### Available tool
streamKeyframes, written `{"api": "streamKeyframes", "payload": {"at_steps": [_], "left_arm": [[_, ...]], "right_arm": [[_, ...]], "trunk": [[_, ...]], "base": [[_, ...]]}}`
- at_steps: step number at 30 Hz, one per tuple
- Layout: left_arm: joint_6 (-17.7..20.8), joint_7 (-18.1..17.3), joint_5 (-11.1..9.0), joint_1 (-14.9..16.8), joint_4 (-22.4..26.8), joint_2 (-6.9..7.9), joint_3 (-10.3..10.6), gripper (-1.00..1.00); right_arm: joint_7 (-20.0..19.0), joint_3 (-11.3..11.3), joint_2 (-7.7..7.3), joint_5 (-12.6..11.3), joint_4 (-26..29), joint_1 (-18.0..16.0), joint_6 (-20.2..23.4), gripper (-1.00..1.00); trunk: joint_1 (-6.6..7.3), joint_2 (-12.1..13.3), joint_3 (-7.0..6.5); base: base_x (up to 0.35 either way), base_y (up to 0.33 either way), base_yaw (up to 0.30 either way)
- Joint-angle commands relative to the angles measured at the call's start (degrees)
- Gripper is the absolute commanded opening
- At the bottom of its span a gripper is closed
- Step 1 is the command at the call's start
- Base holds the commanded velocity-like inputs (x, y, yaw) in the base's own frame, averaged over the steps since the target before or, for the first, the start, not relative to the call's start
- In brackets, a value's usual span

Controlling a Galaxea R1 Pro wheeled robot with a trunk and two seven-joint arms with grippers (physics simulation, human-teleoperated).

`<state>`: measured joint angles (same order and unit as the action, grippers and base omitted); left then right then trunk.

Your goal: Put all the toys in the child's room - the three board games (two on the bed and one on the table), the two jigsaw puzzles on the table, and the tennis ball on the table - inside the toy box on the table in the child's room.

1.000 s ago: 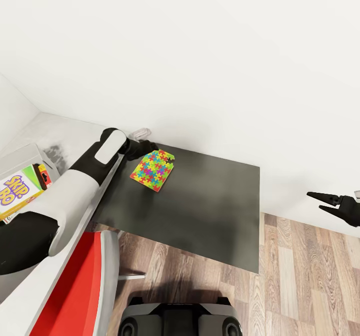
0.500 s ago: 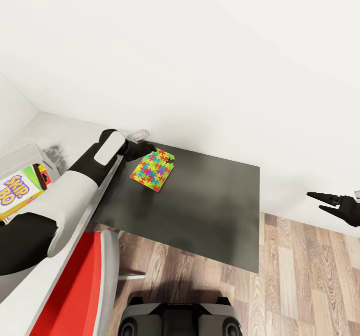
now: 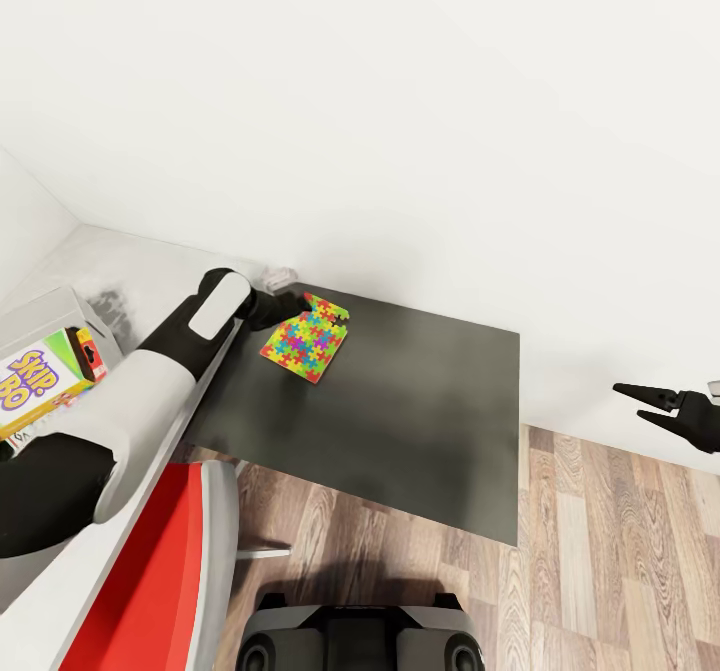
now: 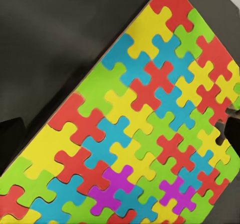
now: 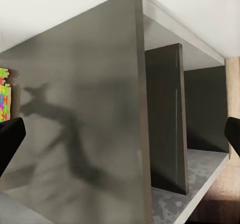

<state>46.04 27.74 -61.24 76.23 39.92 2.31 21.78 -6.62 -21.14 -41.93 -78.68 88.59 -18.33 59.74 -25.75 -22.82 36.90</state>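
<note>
The jigsaw puzzle (image 3: 307, 340) was seen flat on the dark table (image 3: 420, 431) by the wall, long axis running away diag., directly under the L gripper (image 3: 302, 303) (finger spread indiscernible), w/ the R gripper (image 3: 640, 403) spread, well apart.

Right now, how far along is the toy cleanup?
Not done yet: a board game lies in the toy box. In hand: the left end effector is at a jigsaw puzzle lying flat on the table. Left: that puzzle needs boxing; the right end effector hangs open.
</note>
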Motion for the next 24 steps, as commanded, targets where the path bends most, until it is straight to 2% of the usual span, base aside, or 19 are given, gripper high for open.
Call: {"api": "streamKeyframes", "payload": {"at_steps": [1,24], "left_arm": [[-0.02,0.52,-0.61,0.05,0.08,0.07,0.31,1.00],[-0.07,0.31,-0.55,-0.48,0.07,0.31,0.03,1.00]], "right_arm": [[-0.59,-0.05,-0.01,0.60,-0.01,-0.05,0.26,1.00],[-0.59,-0.04,0.09,0.62,0.00,-0.06,0.26,1.00]], "trunk": [[-0.03,-0.09,0.07],[-0.03,-0.09,0.07]], "base": [[0.000,0.000,0.000],[0.000,0.000,0.000]]}}
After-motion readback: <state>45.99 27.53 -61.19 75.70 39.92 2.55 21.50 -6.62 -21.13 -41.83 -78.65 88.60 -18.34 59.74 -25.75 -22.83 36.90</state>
